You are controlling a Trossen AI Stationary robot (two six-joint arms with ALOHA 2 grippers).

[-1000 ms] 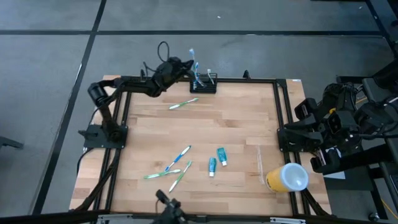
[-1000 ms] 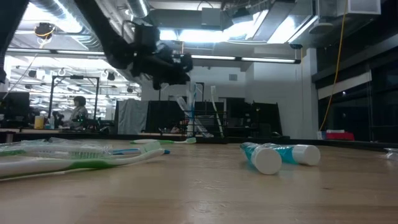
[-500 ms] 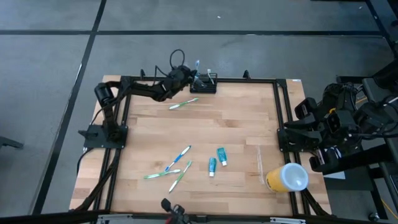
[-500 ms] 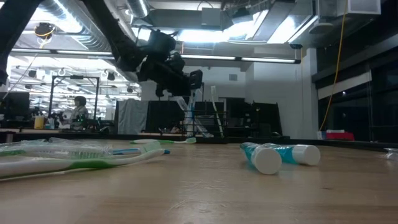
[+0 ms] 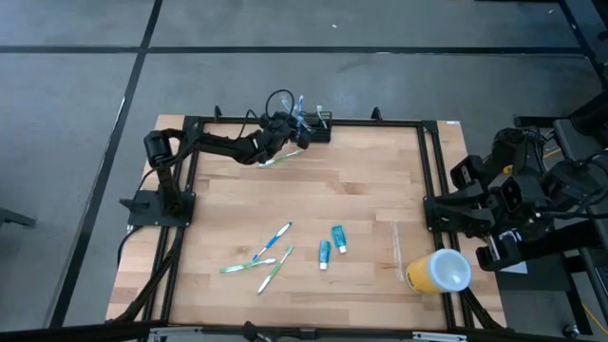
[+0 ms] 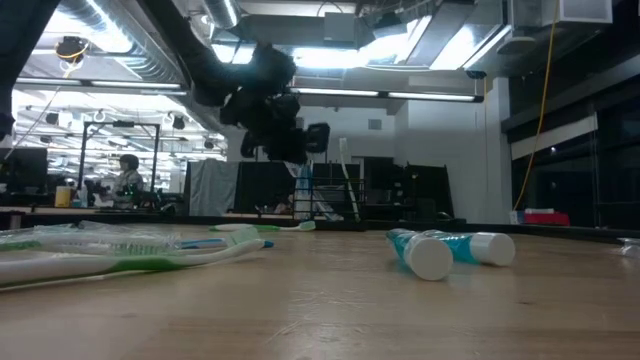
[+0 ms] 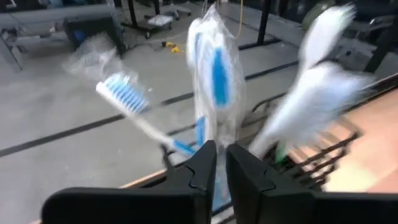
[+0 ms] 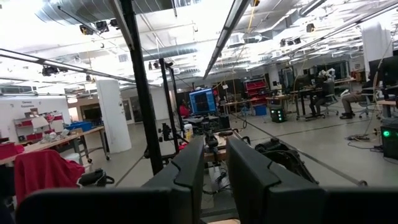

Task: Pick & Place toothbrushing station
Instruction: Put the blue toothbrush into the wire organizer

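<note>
The small black rectangular wire-mesh holder (image 5: 314, 127) stands upright at the table's far edge, near its middle, with wrapped toothbrushes (image 7: 214, 74) standing upright inside it.

No text, label or number can be read anywhere, as far as these views show.

Open workshop hall under strip lights

A grey concrete floor (image 5: 380, 28) is crossed by dark lines; exposed ducts (image 8: 81, 15), a white column (image 8: 113, 121) and distant desks (image 8: 59, 140) are seen.
</note>
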